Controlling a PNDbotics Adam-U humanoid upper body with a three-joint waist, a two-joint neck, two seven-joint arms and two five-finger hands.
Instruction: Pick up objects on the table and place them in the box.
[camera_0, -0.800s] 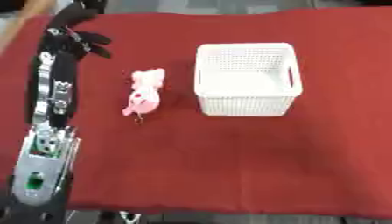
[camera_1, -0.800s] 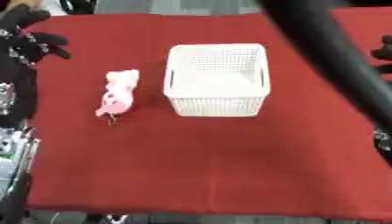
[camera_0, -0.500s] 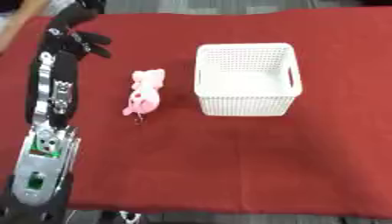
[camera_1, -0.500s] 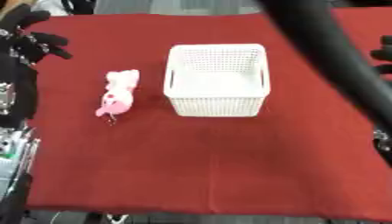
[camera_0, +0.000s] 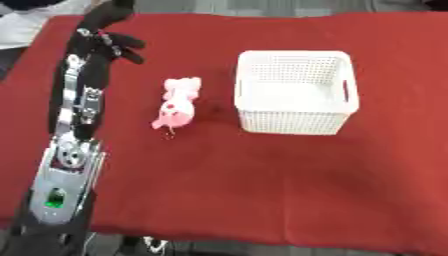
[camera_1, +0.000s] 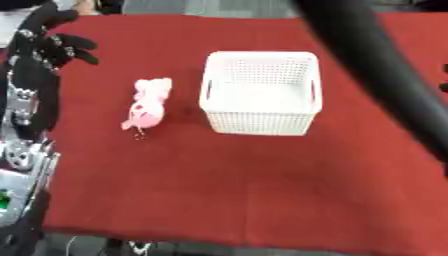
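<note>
A pink plush toy (camera_0: 178, 107) lies on the red tablecloth (camera_0: 262, 190), left of the white slatted box (camera_0: 296, 92), which stands upright with nothing visible inside. My left arm runs up the left side of the table. Its black left hand (camera_0: 103, 36) hovers open at the far left corner, fingers spread, well behind and left of the toy and holding nothing. In the right eye view something dark and blurred, close to the camera, crosses from the top to the right edge. My right hand's fingertips just show at that edge.
The cloth's front edge (camera_0: 227, 239) runs along the bottom, with dark floor below it. A patch of white cloth (camera_0: 26, 25) shows beyond the far left corner. Bare cloth stretches in front of the box and toy.
</note>
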